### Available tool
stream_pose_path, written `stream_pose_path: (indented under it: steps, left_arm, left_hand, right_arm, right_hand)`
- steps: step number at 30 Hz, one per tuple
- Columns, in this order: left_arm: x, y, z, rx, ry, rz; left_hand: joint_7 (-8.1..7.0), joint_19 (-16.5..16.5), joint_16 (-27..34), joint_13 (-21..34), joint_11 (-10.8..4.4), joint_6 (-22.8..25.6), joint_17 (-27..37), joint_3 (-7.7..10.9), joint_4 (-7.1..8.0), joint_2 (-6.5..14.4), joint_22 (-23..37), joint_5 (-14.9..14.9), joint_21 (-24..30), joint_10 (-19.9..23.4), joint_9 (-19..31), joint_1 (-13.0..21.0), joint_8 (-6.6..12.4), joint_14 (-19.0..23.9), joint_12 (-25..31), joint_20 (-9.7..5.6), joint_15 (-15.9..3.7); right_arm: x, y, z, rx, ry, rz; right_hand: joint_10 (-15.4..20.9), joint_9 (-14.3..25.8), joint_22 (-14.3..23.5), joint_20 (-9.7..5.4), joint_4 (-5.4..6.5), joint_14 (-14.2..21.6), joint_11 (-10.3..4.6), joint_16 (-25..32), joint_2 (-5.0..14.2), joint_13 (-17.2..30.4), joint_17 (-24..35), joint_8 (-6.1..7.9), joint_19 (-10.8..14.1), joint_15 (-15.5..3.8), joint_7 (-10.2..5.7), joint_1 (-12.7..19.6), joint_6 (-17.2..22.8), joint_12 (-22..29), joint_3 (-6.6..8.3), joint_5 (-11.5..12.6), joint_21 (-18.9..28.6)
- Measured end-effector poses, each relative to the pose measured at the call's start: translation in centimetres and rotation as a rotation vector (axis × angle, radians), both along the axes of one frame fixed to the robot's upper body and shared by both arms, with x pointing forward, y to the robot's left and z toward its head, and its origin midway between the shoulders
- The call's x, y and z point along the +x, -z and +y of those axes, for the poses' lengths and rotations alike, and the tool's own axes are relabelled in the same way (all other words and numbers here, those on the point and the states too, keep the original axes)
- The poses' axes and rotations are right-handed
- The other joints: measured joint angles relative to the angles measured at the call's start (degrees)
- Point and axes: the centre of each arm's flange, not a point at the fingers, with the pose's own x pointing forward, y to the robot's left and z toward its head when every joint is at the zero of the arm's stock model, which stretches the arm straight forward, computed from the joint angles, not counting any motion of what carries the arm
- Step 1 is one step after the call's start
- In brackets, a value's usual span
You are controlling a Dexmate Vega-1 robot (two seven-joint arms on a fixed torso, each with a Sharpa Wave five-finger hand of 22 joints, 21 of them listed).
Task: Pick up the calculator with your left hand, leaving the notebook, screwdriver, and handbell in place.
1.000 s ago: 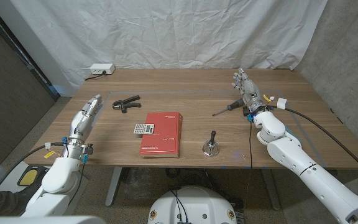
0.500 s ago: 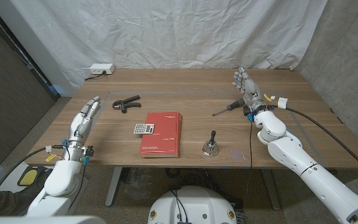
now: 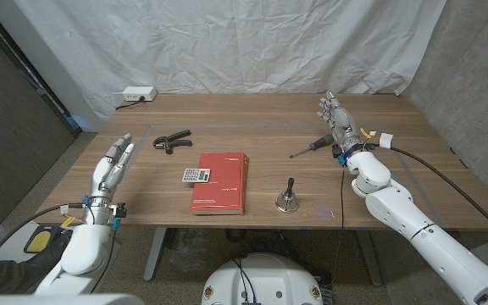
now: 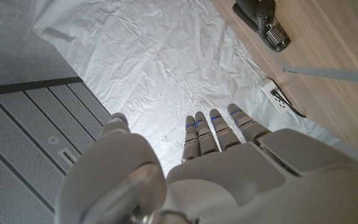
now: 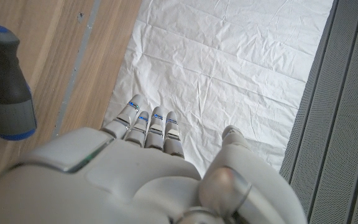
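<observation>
Fingers of your left hand (image 3: 113,163) straight, slightly apart, holding nothing. Calculator (image 3: 196,175) well right of fingertips, on left edge of notebook (image 3: 220,182). Your right hand (image 3: 335,115) open, empty; screwdriver (image 3: 311,146) just beside.

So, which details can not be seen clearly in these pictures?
- Calculator keys and display: too small in the head view.
- Screwdriver: tip cut off by the right wrist picture's edge.
- Black clamp: cut by the left wrist picture's edge.
- Notebook cover text: too small.
</observation>
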Motion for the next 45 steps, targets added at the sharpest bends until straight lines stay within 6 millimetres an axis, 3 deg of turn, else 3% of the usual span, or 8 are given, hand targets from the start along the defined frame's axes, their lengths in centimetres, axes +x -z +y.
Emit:
stream_pose_path:
  steps: [10,21,27,39,40,45]
  left_arm:
    - [-1.9,0.0,-0.3,0.018,-0.052,-0.017]
    - [-2.5,0.5,-0.6,0.072,-0.182,0.007]
    - [-2.7,0.4,-0.9,0.096,-0.232,0.011]
    - [-3.4,-0.5,-2.3,0.122,-0.222,-0.008]
    - [-3.5,-0.1,-1.9,0.156,-0.332,-0.005]
    - [-3.8,-0.2,-2.2,0.172,-0.358,-0.01]
  left_hand:
    - [-0.54,0.21,-0.45,0.0,-0.75,-0.73,0.0,0.41,-2.3,-0.8,0.0,0.86,-0.47,-0.34,0.0,3.92,-0.77,0.26,-0.63,-0.21,0.26]
    - [-0.22,-0.02,-0.45,0.14,-0.99,-3.13,0.16,0.61,-4.03,-1.13,0.0,1.31,-0.88,-2.0,0.04,7.01,-1.6,-0.74,-1.28,0.02,0.33]
    - [-0.81,-0.02,-0.87,0.13,-1.56,-4.18,0.16,0.73,-4.97,-1.36,0.0,1.31,-1.35,-2.97,0.3,8.4,-1.78,-1.27,-1.5,0.02,0.28]
    - [-1.23,-0.02,-0.88,0.13,-2.01,-5.15,0.15,1.02,-6.09,-1.74,0.0,1.71,-1.35,-3.42,0.29,10.74,-1.77,-1.31,-1.5,0.01,0.33]
    - [-1.29,-0.02,-0.88,0.13,-2.11,-5.2,0.15,1.02,-6.09,-1.75,0.0,1.71,-1.35,-3.53,0.29,10.74,-1.78,-1.31,-1.5,0.01,0.33]
    - [-1.54,-0.02,-0.88,0.17,-2.19,-5.45,0.15,0.82,-6.34,-1.96,0.3,1.71,-1.35,-3.6,0.28,11.41,-1.77,-1.31,-1.5,0.01,0.33]
  right_arm:
    - [-0.1,0.0,-0.3,0.002,0.008,0.011]
    - [-0.4,-0.3,-1.0,-0.007,0.018,0.006]
    - [-0.4,-0.3,-1.1,-0.008,0.019,0.008]
    - [-0.4,-0.2,-1.2,-0.006,0.024,0.014]
    - [-0.7,-0.3,-1.6,-0.008,0.028,0.01]
    - [-0.7,-0.4,-1.7,-0.006,0.029,0.009]
  right_hand:
    - [0.0,0.0,0.0,0.0,0.0,0.0,0.0,0.0,0.31,0.0,0.0,0.0,0.0,0.0,0.0,0.3,0.0,0.0,0.0,0.0,-0.21]
    - [0.51,0.0,-0.01,-0.09,0.0,0.53,0.1,0.0,0.3,0.0,0.0,0.0,0.57,-0.1,0.21,0.3,0.21,0.0,0.0,0.0,-0.44]
    - [0.51,0.0,-0.01,-0.01,0.01,0.52,0.11,0.0,0.3,0.0,0.0,0.0,0.64,-0.1,0.21,0.3,0.21,0.0,0.01,0.0,-0.44]
    - [0.5,0.0,-0.01,-0.01,-0.17,0.52,0.11,0.0,0.3,0.0,0.0,0.0,0.63,-0.1,0.21,0.3,0.21,0.0,-0.18,0.0,-0.84]
    - [0.5,0.0,-0.01,-0.01,-0.24,0.52,0.1,0.0,0.3,0.0,0.0,0.0,0.63,-0.1,0.21,0.3,0.21,0.0,-0.24,0.0,-0.84]
    - [0.5,0.0,-0.01,-0.01,-0.24,0.52,0.11,0.0,0.3,0.0,0.0,0.0,0.63,-0.1,0.21,0.3,0.21,0.0,-0.24,0.0,-1.06]
